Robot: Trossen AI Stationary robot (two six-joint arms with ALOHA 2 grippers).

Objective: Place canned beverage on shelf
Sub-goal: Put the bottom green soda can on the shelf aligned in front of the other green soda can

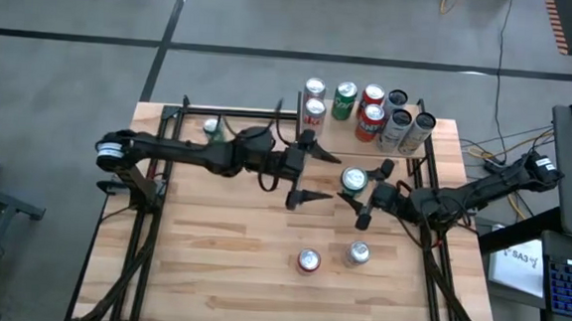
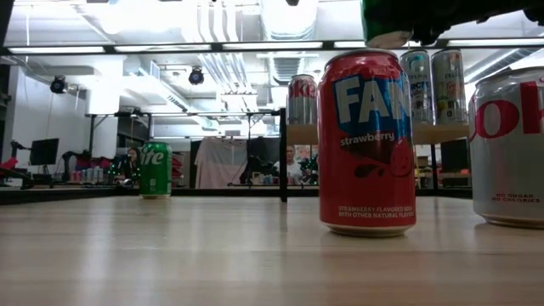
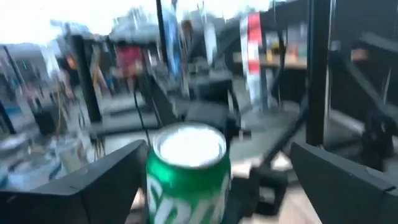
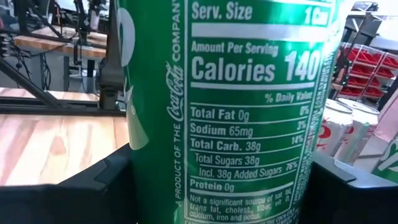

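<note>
A green soda can [image 1: 355,178] hangs upright above the middle of the table, with my right gripper [image 1: 364,192] shut on it. My left gripper [image 1: 331,176] is open wide and points level at the can from the table's left. Its fingers [image 3: 106,186] stand either side of the can [image 3: 188,180] without plainly touching it. The shelf [image 1: 339,136], a light wood board at the far right, carries several upright cans. My right gripper pinches the green can's side wall [image 4: 149,180] between its two fingers [image 4: 93,193], low on the can. The fingers come level from the table's right side. The can stands upright in the hold, and its bottom [image 2: 387,34] is lifted clear of the table.
On the near half of the table a red can [image 1: 308,260] and a silver can [image 1: 358,252] stand upright. Another green can [image 1: 211,128] stands at the far left. Black frame posts [image 1: 161,173] run along both sides of the table.
</note>
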